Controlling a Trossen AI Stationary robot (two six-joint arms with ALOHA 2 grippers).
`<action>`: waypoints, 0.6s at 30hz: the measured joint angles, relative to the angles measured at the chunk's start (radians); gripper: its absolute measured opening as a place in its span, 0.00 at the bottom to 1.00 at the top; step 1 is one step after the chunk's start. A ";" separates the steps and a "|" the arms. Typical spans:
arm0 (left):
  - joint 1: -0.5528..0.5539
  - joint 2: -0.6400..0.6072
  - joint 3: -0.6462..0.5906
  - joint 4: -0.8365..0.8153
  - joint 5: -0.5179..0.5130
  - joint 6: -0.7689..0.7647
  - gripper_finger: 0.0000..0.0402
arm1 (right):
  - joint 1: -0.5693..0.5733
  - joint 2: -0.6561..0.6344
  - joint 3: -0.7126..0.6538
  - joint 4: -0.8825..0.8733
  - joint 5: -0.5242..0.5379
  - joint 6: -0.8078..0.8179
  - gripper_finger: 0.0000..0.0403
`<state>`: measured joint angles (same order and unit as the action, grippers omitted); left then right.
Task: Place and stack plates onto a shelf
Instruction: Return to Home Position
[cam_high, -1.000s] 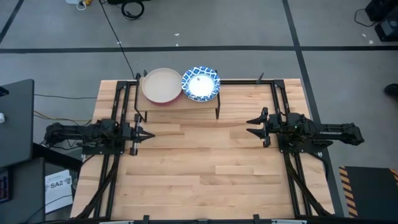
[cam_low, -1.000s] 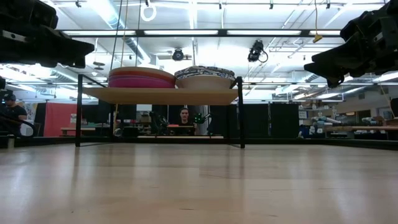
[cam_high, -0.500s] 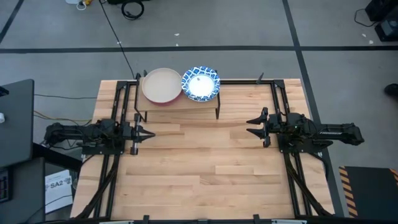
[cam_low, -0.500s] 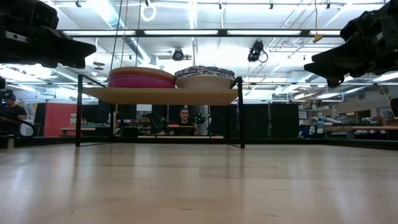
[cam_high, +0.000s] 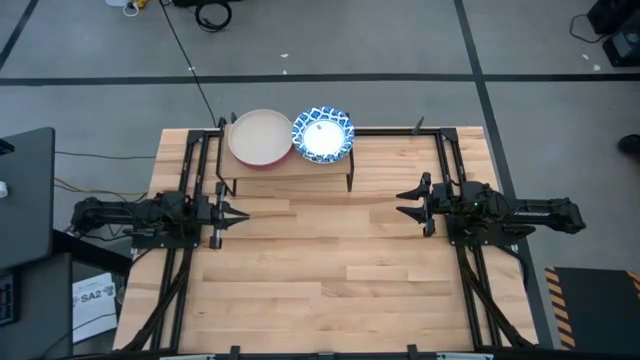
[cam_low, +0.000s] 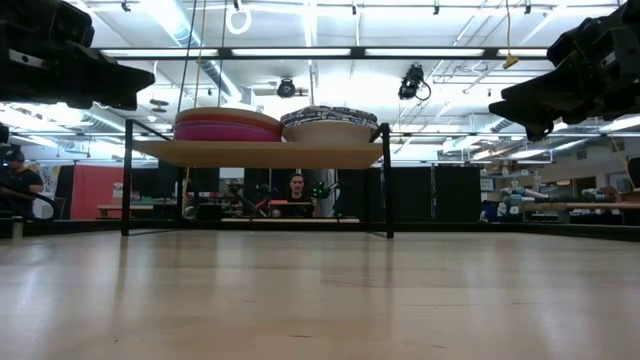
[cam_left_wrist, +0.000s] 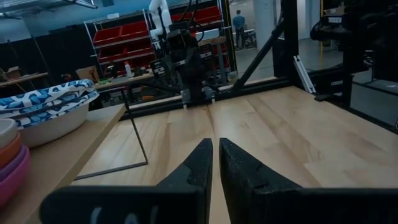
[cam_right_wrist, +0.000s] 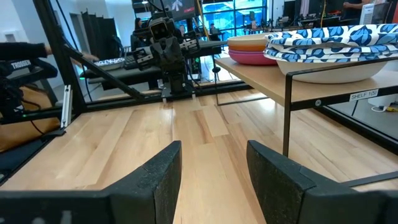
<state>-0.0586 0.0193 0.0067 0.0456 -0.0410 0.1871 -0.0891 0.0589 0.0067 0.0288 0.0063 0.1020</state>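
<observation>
Two stacks of plates rest on the shelf at the table's far edge. The left stack shows a beige plate on top, with orange, pink and purple ones beneath. The right stack is of white plates with blue patterned rims. The shelf stands on thin black legs. My left gripper hovers at the table's left side, shut and holding nothing. My right gripper hovers at the right side, open and holding nothing. Both point toward the table's middle.
Black frame rails run along the table's left and right sides beneath the arms. The plank top between the grippers and toward the near edge is bare wood. A person sits in the room beyond the far edge.
</observation>
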 joint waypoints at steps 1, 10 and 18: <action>0.000 0.000 0.000 0.000 0.000 0.000 0.09 | 0.000 0.000 0.000 0.000 0.000 0.000 0.46; -0.003 -0.018 0.000 0.006 0.000 0.000 0.09 | 0.000 0.000 0.000 0.000 0.000 0.000 0.46; -0.003 -0.018 0.000 0.003 0.000 0.000 0.09 | 0.000 0.000 0.000 0.000 0.000 0.000 0.46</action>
<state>-0.0612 0.0013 0.0067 0.0490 -0.0406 0.1867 -0.0891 0.0588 0.0067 0.0288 0.0063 0.1020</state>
